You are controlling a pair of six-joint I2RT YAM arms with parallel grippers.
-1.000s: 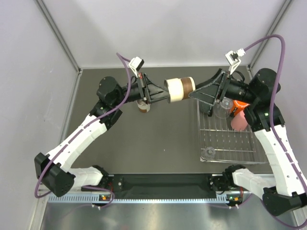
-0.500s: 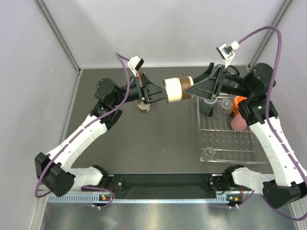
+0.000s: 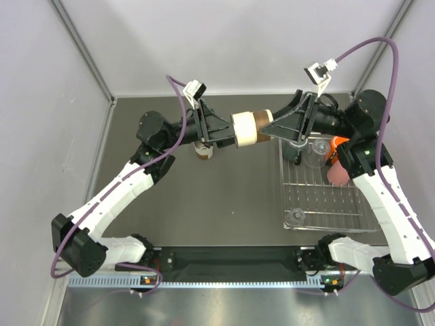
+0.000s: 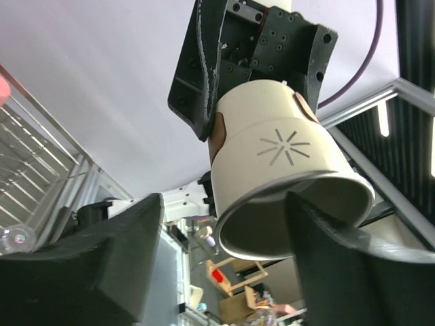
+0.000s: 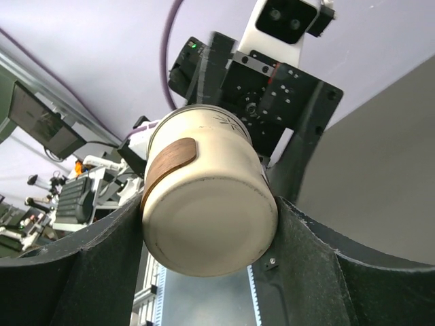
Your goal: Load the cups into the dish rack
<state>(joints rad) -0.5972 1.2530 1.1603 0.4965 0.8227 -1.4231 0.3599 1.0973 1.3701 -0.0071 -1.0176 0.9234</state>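
Status: we count five cups in the dish rack (image 3: 326,197): a dark grey cup, a clear cup (image 3: 314,155), an orange cup (image 3: 340,144) and a pink cup (image 3: 338,172) at the far end, and a second clear cup (image 3: 294,217) at the near-left corner. The far four are partly hidden by the right arm, so we can't tell how they stand.

Two are left, as far as we see:
- a cream cup (image 3: 253,128) with a brown band, in the air between the arms, above the desk (image 3: 224,197) and just outside the rack's far-left corner
- another cream cup with a brown band (image 3: 204,152), on the desk under the left arm, untouched

So we judge the task a bit past halfway.

Cream cup orientation: the long axis is roughly horizontal, running left-right. The mouth points at the left wrist camera and the flat base at the right one.

Right end effector (image 3: 270,130): clenched on the base end, with both fingers against the wall in its wrist view.

Left end effector (image 3: 232,133): sits at the mouth end. Its wrist view shows a clear gap between one finger and the rim, so we read it as released.
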